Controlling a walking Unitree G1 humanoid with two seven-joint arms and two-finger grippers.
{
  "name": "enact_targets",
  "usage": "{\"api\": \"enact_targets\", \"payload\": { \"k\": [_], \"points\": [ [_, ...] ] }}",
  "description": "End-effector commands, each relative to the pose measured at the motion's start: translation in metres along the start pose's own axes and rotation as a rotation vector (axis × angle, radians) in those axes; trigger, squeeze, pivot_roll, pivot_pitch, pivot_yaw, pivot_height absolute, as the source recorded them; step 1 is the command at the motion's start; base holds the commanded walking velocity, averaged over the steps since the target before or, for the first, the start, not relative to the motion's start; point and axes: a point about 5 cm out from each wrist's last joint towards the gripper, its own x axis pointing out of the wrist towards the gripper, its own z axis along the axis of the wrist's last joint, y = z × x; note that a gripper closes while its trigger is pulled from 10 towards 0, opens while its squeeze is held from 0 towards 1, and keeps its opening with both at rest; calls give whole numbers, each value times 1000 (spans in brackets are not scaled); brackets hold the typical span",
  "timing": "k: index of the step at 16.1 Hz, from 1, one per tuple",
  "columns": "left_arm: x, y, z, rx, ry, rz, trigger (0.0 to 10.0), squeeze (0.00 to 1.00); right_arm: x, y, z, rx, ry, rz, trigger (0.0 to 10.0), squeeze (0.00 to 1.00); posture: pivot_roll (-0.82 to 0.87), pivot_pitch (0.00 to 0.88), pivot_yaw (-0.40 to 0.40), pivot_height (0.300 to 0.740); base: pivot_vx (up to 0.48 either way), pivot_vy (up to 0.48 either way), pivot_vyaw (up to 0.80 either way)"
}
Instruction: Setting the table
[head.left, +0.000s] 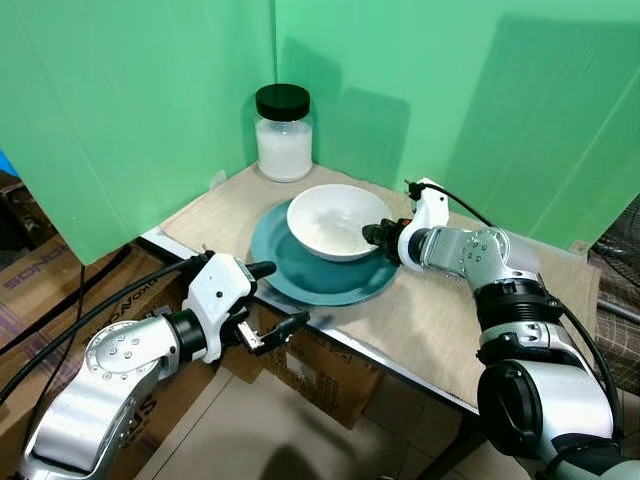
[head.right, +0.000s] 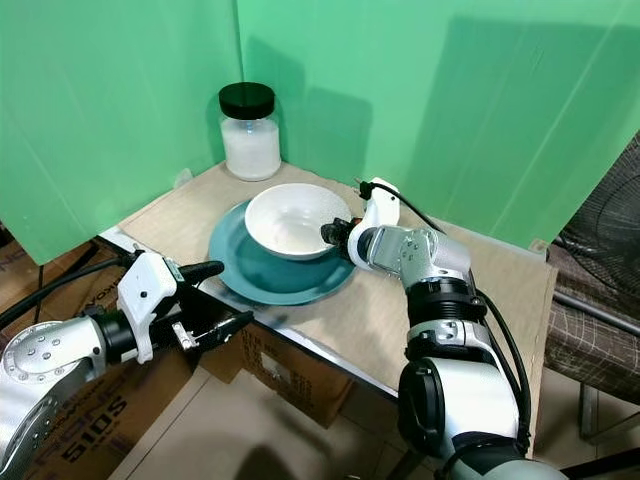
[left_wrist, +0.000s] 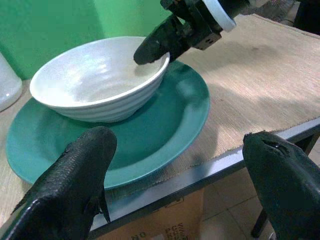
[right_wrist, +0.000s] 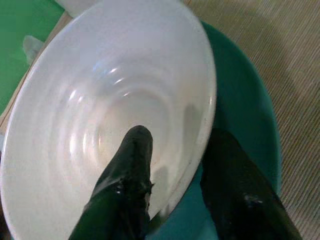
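Bowl (head.left: 338, 220): white, glossy, faint concentric ridges inside and out.
Plate (head.left: 310, 275): teal, plain.
Mat (head.left: 520, 320): beige, fine woven weave.
Counter (head.left: 345, 345) edge: pale grey metal.
Jar (head.left: 284, 132): clear glass, white contents, black lid.
Backdrop (head.left: 120, 100): flat green.
Cardboard boxes (head.left: 325, 370): brown; dark lettering on one at the left.
Left tool (head.left: 270, 298): black fingers, white housing, silver arm.
Right tool (head.left: 374, 234): black fingers, white housing with an orange spot, silver arm.
Floor (head.left: 260, 430): light tan tile.
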Motion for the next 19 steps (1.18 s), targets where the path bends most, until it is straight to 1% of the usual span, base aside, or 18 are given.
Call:
{"api": "enact_targets", "payload": {
  "k": [1,4,8,10,12,13,14,16,18,19],
  "points": [
    [-3,1,4,35,-7,9,10000,0,0,4,4,6,-6,18,0,0,34,0,-44,740,0,0,0],
    [-3,1,4,44,-4,6,10000,0,-1,5,5,9,-10,25,0,0,34,0,-40,740,0,0,0],
    [-3,3,5,54,-4,8,10000,0,-4,6,8,37,-37,56,0,0,34,0,-38,740,0,0,0],
    [-3,3,6,60,-5,9,10000,0,-7,7,13,37,-88,70,0,0,34,0,-37,740,0,0,0],
    [-2,3,8,65,-11,9,10000,0,-16,14,21,52,-173,160,0,0,33,0,-37,740,0,0,0],
    [-2,3,8,67,-13,10,10000,0,-19,17,23,45,-198,184,0,0,33,0,-38,740,0,0,0],
    [-2,3,10,68,-20,11,10000,0,-26,21,25,17,-246,222,0,0,30,0,-37,740,0,0,0],
    [-1,2,13,69,-30,14,10000,0,-37,23,27,-17,-300,250,0,0,25,0,-32,740,0,0,0],
    [0,1,14,70,-33,16,10000,0,-42,20,27,-54,-338,229,0,0,24,0,-31,740,0,0,0],
    [1,2,15,74,-38,27,10000,0,-47,19,30,-99,-395,222,0,0,24,0,-31,740,0,0,0]
  ]
}}
